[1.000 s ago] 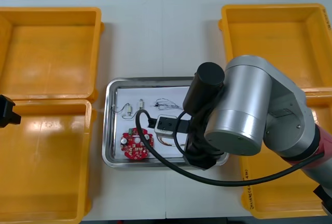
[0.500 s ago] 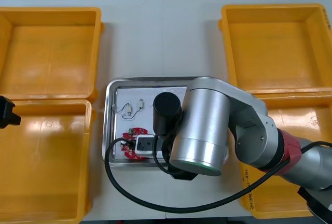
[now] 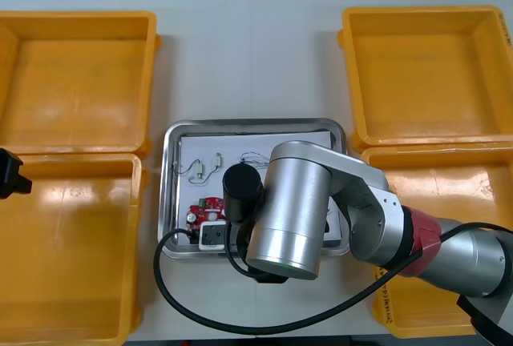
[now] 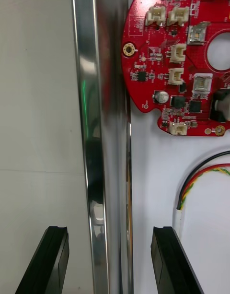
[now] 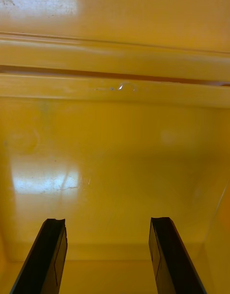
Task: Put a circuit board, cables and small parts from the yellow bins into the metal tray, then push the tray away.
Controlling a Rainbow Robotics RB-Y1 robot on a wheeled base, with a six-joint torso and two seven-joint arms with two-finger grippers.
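Already in tray (image 3: 165, 202): board (image 4: 167, 64), cables (image 4: 194, 180).

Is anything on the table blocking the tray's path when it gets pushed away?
Nothing visible: the table beyond the metal tray is bare between the yellow bins. The right gripper straddles its rim, fingers open; the left gripper hangs over a bin.

Yellow bins (image 3: 76, 74), red circuit board (image 4: 158, 59), silver tray (image 4: 96, 131)
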